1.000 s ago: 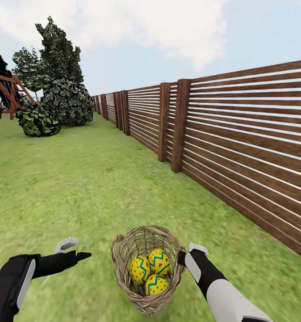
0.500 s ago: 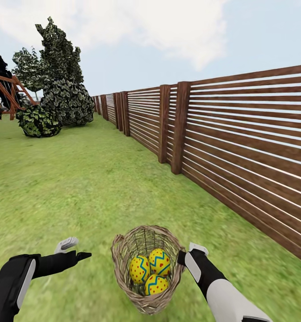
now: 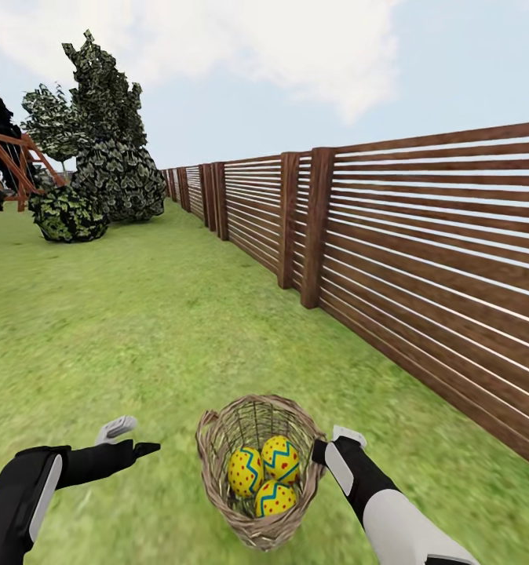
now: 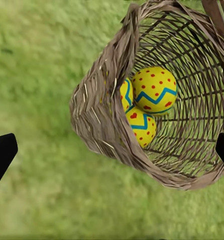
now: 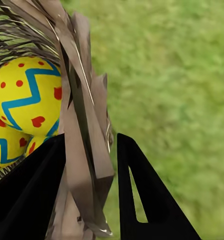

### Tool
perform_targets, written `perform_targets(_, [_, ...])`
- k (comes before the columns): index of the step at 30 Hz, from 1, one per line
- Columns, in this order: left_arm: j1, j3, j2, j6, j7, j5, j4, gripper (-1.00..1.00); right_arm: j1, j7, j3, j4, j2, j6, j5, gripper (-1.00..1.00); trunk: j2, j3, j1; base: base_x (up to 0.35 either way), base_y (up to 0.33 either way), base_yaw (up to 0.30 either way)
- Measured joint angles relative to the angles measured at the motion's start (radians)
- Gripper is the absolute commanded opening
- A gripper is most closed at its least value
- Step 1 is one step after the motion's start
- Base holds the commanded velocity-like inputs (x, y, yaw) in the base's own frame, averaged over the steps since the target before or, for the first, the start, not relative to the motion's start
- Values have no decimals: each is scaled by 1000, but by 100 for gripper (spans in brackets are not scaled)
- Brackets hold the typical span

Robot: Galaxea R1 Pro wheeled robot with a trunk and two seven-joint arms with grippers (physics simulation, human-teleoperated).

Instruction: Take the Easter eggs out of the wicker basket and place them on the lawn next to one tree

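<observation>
Bright, even daylight throughout; no cast shadows or glare visible. The lawn (image 3: 139, 329) renders soft and smeared, especially in both wrist views. The fence (image 3: 421, 259) stays crisp. The basket (image 5: 84, 150) weave blurs at close range.

No legible text, labels or numbers, seemingly

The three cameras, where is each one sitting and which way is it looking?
Head view: up on the robot's head, looking forward and down the lawn along the fence; both arms, the left pincer and the basket show.
Left wrist view: by the left pincer, looking at the basket's side and the eggs; black fingertips at the edges.
Right wrist view: by the right pincer, whose black fingers straddle the basket rim.
All three share the basket and eggs.
</observation>
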Motion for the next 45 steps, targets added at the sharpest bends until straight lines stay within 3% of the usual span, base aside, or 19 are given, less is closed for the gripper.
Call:
perform_targets(14, [0,0,0,0,0,0,-1,100,0,0,-1,1,0,0,2,-100,98,44,-54,0,0,37])
perform_targets(30, [0,0,0,-1,0,0,-1,100,0,0,0,3,0,0,-2,-100,210,94,-115,0,0,252])
perform_targets(45, [0,-2,0,0,0,0,0,100,0,0,0,1,0,0,-1,-100,315,141,-173,0,0,6])
